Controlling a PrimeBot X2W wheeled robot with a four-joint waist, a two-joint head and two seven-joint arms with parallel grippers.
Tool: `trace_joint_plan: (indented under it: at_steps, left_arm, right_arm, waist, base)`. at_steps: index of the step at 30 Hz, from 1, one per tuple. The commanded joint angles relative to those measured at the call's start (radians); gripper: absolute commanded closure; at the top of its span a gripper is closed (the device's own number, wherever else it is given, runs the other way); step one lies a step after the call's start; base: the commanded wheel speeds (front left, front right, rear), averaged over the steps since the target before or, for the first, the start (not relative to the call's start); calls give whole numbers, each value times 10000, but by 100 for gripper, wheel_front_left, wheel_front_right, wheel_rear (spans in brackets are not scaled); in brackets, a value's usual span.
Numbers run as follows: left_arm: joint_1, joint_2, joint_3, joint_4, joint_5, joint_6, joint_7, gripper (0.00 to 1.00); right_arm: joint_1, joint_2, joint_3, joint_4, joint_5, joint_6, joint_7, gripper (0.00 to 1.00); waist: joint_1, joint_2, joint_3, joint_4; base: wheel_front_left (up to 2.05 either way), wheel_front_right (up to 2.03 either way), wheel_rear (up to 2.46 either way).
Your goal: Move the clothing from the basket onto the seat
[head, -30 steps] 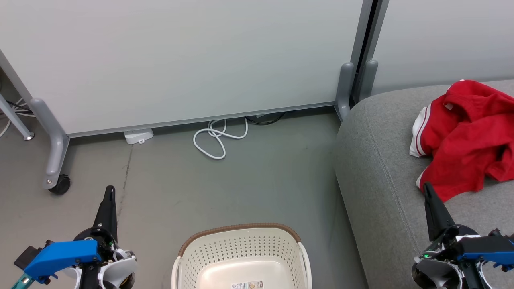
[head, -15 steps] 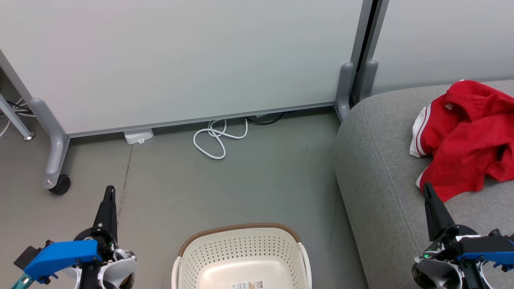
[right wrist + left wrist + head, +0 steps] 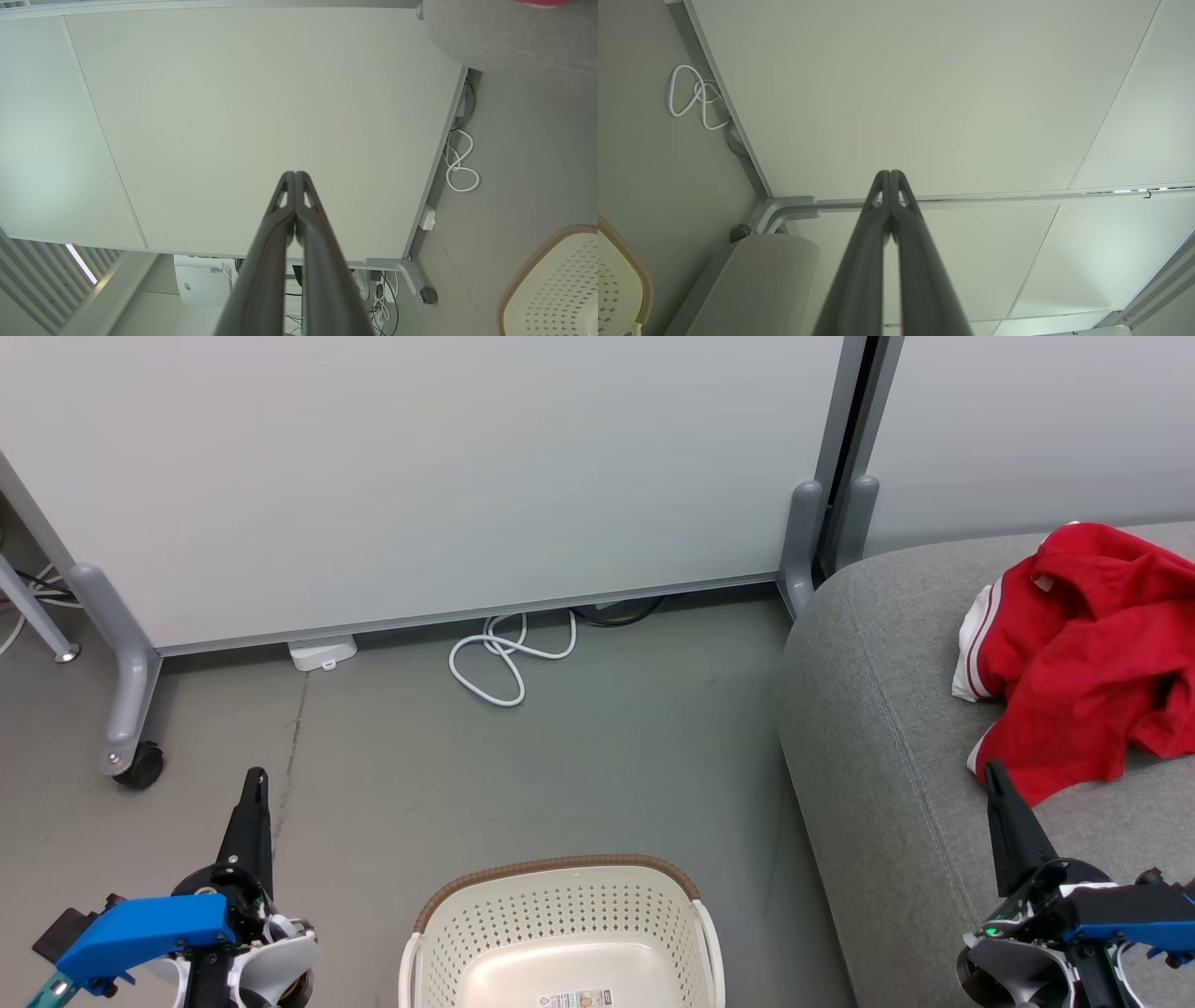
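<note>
Nothing moves since earlier: left hand (image 3: 254,777) and right hand (image 3: 991,771) stay closed, empty; the soft red clothing (image 3: 1083,653) lies on the grey woven seat (image 3: 887,756), the cream perforated basket (image 3: 560,905) looks emptied, so probably no move remains.

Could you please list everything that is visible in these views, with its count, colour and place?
clothing: one heap, red with white trim, lying on the seat
seat: one, grey, at the right
basket: one, cream with brown rim, on the floor, bottom centre
cable: one, white, coiled on the floor by the partition
partition panels: two, pale grey, behind
caster: one, black, far left
left gripper: one, dark, shut, lower left
right gripper: one, dark, shut, lower right
</note>
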Motion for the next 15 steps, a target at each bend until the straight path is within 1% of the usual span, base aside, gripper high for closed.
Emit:
trace_joint_plan:
  at_steps: [1, 15]
  left_arm:
    - [-105, -17, 24, -2, -29, -36, 36, 100]
    - [-105, -17, 23, -3, -30, -36, 35, 100]
  right_arm:
    - [-124, -63, -16, 19, 24, 7, 26, 100]
    - [-124, -63, -15, 19, 25, 7, 26, 100]
  waist:
    - [1, -1, 0, 0]
    - [1, -1, 0, 0]
  base:
    - [0, 0, 0]
    - [0, 0, 0]
